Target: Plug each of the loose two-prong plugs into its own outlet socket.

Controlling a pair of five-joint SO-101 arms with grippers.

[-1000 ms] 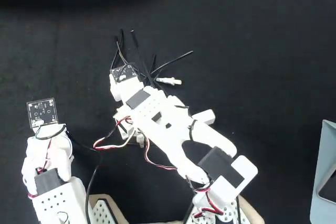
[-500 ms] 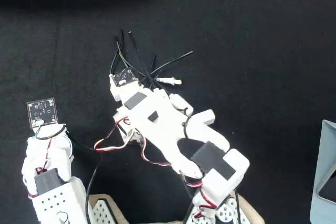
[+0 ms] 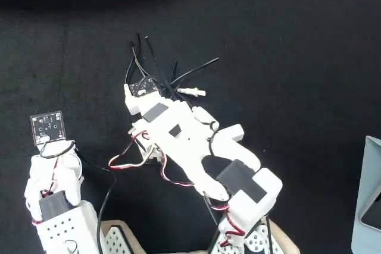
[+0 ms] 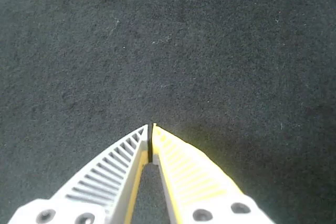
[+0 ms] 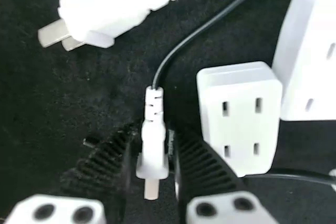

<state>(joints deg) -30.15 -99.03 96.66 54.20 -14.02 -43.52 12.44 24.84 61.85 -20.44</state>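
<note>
From up high we see the right arm (image 3: 178, 135) out at the black cords (image 3: 156, 66), with open table (image 3: 297, 57) all around, and the left arm (image 3: 53, 176) well apart. In the left wrist view the left gripper (image 4: 151, 129) has its jaws pressed together over bare table. In the right wrist view the right gripper (image 5: 152, 137) pinches a white plug (image 5: 151, 153) lying long-ways between the jaws, prong end toward the wrist, and the socket block (image 5: 239, 114) sits just beside, face up, so we think the plug must turn
</note>
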